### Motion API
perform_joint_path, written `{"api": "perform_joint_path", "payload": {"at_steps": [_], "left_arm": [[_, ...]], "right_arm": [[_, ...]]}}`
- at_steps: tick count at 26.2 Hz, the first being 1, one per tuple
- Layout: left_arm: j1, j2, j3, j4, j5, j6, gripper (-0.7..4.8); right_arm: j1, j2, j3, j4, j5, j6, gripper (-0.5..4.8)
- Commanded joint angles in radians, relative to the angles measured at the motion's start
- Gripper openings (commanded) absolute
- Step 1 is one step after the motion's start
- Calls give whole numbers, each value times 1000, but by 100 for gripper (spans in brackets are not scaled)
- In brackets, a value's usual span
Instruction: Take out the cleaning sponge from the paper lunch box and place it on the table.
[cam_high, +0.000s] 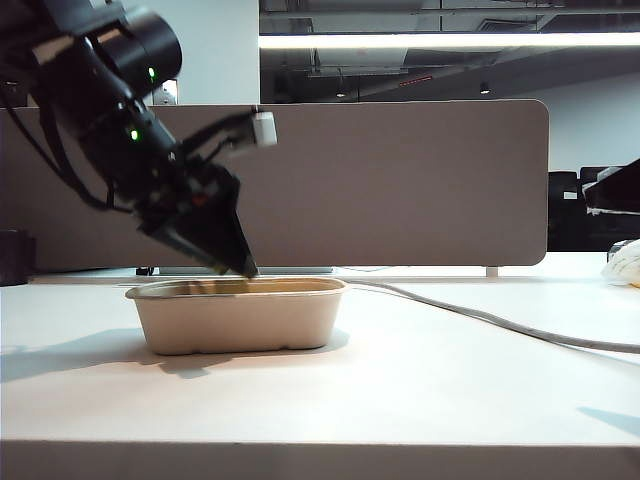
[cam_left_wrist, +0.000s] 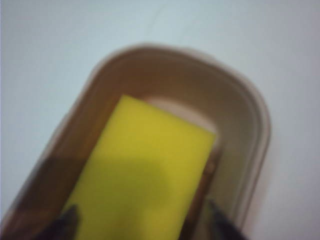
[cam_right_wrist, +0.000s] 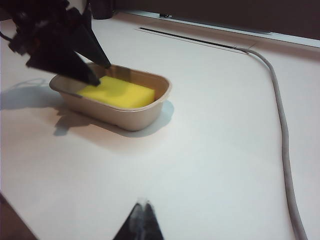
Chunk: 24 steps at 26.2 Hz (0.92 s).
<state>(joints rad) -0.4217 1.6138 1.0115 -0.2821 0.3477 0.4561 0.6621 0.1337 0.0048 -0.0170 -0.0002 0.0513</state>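
While the cleaning sponge (cam_left_wrist: 145, 175) lies yellow face up inside the paper lunch box (cam_left_wrist: 252, 115), it fills most of the tray's floor in the left wrist view; no green layer shows. In the right wrist view the sponge (cam_right_wrist: 117, 92) sits in the box (cam_right_wrist: 130, 120) at upper left of the frame, its top below the rim.

Left pincer (cam_right_wrist: 102, 72): fingers spread apart, one dark tip on each long side of the sponge, just above the box. Released, nothing clamped. Whether the tips touch the foam cannot be told; the left wrist view is blurred. In the exterior view the left pincer (cam_high: 243, 270) slants down from upper left, tips at the rim of the box (cam_high: 240, 320), left of centre.

Right pincer (cam_right_wrist: 142, 212): at the bottom edge of its own view, the two tips pressed together, clenched on nothing, above bare surface (cam_right_wrist: 210, 150) and well apart from the box.

Surroundings: white surface (cam_high: 450, 380) carries the box; a grey cable (cam_high: 500, 322) runs across it from behind the box towards the right edge. A brown-grey divider panel (cam_high: 400, 180) stands behind.
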Motion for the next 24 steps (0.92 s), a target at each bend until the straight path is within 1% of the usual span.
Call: {"api": "perform_joint_path", "payload": {"at_steps": [1,3,7,15,18,19,22,23,24], "left_arm": [[-1,28,3,9,-52,-4,350],[-1,48,3,6,-60,-6,350],[-1,92,3,6,-59,-47,350],[-1,199,3,-13,-60,-53,349],[0,223,3,-19,-60,-52,326],[0,226,3,-20,-60,-52,297],[0,226,3,-11,-73,-51,65],[0,226,3,-6,-87,-53,1],[0,226,3,-5,-95,-52,-7]], "right_arm": [[1,0,1,14,1,0,-5],[1,1,1,14,1,0,-5],[1,1,1,14,1,0,-5],[0,1,1,14,1,0,-5],[0,1,1,14,1,0,-5],[0,1,1,14,1,0,-5],[0,1,1,14,1,0,-5],[0,1,1,14,1,0,-5],[0,1,1,14,1,0,-5]]}}
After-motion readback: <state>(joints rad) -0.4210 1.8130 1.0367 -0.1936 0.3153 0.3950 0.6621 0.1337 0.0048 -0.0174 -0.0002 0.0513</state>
